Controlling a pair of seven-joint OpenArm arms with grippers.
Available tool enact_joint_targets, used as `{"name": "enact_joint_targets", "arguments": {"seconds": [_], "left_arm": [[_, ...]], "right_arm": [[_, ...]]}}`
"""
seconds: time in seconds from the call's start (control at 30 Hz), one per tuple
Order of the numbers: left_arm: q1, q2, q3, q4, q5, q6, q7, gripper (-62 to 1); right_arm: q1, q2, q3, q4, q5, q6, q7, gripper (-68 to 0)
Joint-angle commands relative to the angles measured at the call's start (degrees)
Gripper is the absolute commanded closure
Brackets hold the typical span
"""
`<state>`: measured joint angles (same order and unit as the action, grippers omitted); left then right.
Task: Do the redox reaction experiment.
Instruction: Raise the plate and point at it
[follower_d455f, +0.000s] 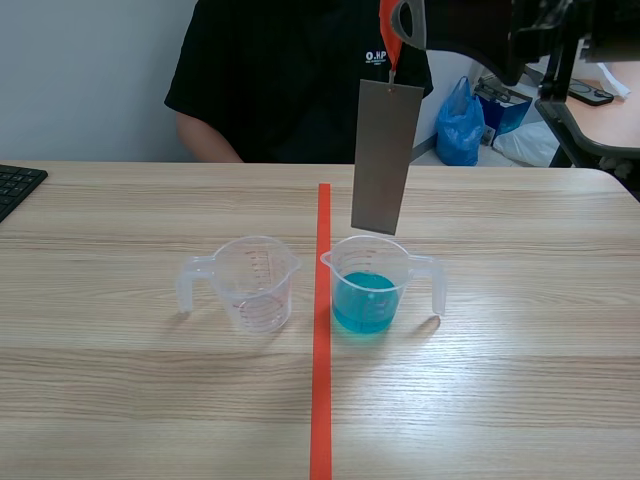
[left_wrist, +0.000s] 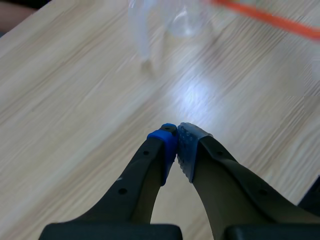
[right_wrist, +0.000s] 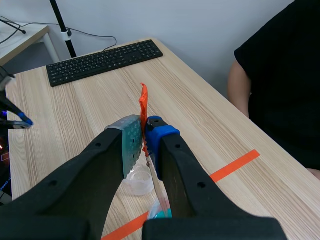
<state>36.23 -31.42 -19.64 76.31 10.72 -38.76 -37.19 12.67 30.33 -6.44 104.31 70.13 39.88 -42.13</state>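
Scene view: a grey metal plate (follower_d455f: 386, 158) is hung from an orange tab (follower_d455f: 388, 25), which is clamped in the right gripper (follower_d455f: 396, 38). The plate's lower edge is held just above the rim of the cup of blue liquid (follower_d455f: 372, 285). An empty cup (follower_d455f: 250, 283) is set just across the tape line (follower_d455f: 322, 380). If the plate is lowered off-centre, the rim may be struck, the light cup tipped and the liquid spilled.

Left wrist view: the left gripper (left_wrist: 178, 142) is seen closed on nothing above the table (left_wrist: 75, 100), so neither of the 2 cups is steadied.

Right wrist view: only the thin tab is pinched between the 2 pads. With so small a hold, the plate may be set swinging or be let slip.
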Motion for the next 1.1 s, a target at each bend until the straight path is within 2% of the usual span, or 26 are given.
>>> {"name": "enact_joint_targets", "arguments": {"seconds": [0.0, 0.27, 0.4, 0.53, 0.67, 1.07], "left_arm": [[-3.6, -0.7, 2.0, 0.6, -3.4, -1.1, 1.2, -2.7], [-19.9, -0.6, 15.8, 0.6, -18.8, -1.1, 14.4, -2.7], [-26.9, 0.8, 23.2, 0.6, -23.3, -1.1, 20.7, -2.7], [-32.4, 3.7, 28.4, 0.3, -23.5, -1.1, 25.9, -2.7], [-36.0, 7.1, 30.9, -2.0, -23.6, -1.1, 27.9, -2.7], [-43.7, 13.8, 35.1, -13.4, -23.6, -1.1, 28.2, -2.7]], "right_arm": [[1.3, 0.8, 0.8, 0.7, 1.3, 0.0, 1.1, -1.7], [1.3, 0.8, 0.8, 0.7, 1.3, 0.0, 1.0, -1.7], [1.3, 0.8, 0.8, 0.7, 1.3, 0.0, 0.9, -1.7], [1.3, 0.8, 0.8, 0.7, 1.3, 0.0, 0.9, -1.7], [1.3, 0.8, 0.8, 0.7, 1.3, 0.0, 0.9, -1.7], [1.3, 0.8, 0.8, 0.7, 1.3, 0.0, 0.9, -1.7]]}}
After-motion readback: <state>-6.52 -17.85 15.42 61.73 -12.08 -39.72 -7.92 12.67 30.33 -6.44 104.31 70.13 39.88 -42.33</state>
